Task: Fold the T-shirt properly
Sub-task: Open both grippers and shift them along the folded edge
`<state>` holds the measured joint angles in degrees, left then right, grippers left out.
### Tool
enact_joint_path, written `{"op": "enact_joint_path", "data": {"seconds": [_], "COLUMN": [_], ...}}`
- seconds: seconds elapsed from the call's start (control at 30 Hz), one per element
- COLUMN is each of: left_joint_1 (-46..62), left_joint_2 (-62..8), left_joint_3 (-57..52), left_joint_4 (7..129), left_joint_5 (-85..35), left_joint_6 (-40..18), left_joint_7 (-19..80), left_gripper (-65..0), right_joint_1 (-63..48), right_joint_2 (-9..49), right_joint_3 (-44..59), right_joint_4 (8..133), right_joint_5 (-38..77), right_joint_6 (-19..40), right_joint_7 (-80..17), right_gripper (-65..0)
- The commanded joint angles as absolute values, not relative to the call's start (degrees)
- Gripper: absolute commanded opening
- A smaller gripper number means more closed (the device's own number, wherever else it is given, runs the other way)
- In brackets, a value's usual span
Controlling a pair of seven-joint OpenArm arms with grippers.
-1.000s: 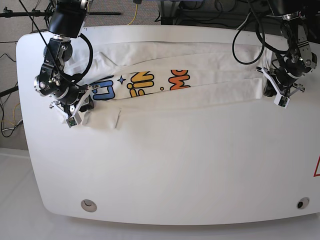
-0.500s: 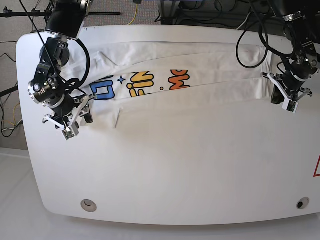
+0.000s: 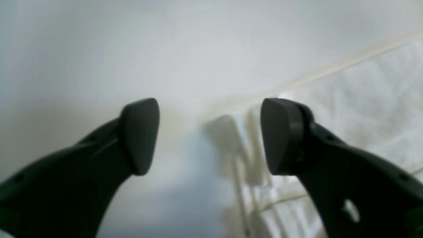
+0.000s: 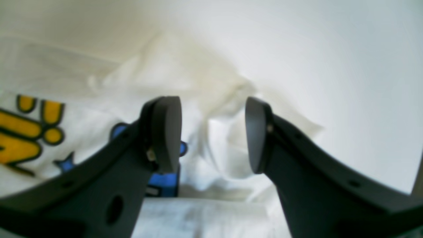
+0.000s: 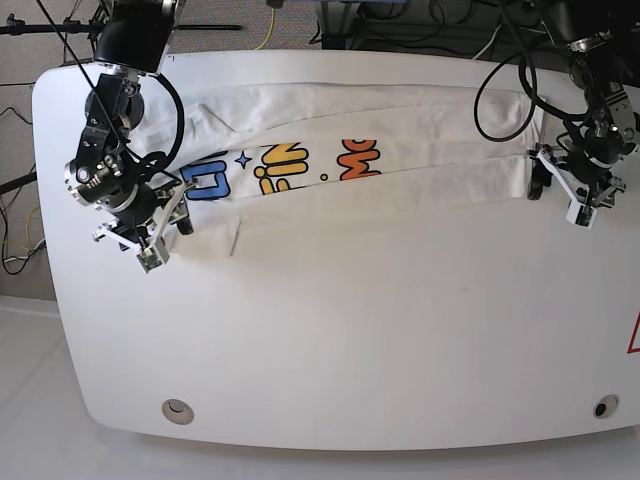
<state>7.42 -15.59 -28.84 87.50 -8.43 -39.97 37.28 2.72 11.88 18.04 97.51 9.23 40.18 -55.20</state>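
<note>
Across the far half of the desk (image 5: 330, 330): T-shirt (image 5: 350, 165) spread as a long band, long edges folded inward, printed lettering showing along the middle.

Handling, by estimate: light, soft, limp; prone to sagging and wrinkling when lifted. Best gripped at doubled edges or corners of both ends together, not at a single layer.

Right pincer (image 4: 213, 134): open, empty, just above the crumpled end beside the blue lettering; cloth directly beneath the gap.

Left pincer (image 3: 210, 135): open wide, empty, at the opposite end; layered hem edge under the gap and toward one finger (image 3: 281, 135), bare desk under the other.
</note>
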Motion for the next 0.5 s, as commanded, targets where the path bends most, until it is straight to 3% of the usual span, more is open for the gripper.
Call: {"op": "enact_joint_path", "data": {"seconds": [0.0,0.2,0.47], "left_joint_1": [6.9,6.8,6.5], "left_joint_2": [-16.8,-17.0,-17.4], "left_joint_3": [-29.2,-29.6,-29.6], "left_joint_4": [87.3,87.6,88.9], "left_joint_5": [-8.7,-8.2,-8.6], "left_joint_6": [-40.0,-40.0,-40.0], "left_joint_7": [35.6,37.1,38.0], "left_gripper": [-15.6,-15.7,-24.9], "right_joint_1": [3.2,4.2,7.5], "right_joint_2": [12.5,12.4,13.0], "right_joint_3": [17.8,17.2,19.0], "right_joint_4": [98.8,96.9,91.3], "right_joint_5": [9.3,9.9,10.0], "right_joint_6": [40.0,40.0,40.0], "right_joint_7": [-54.1,-53.7,-53.2], "right_gripper": [-38.1,-37.6,-35.3]}}
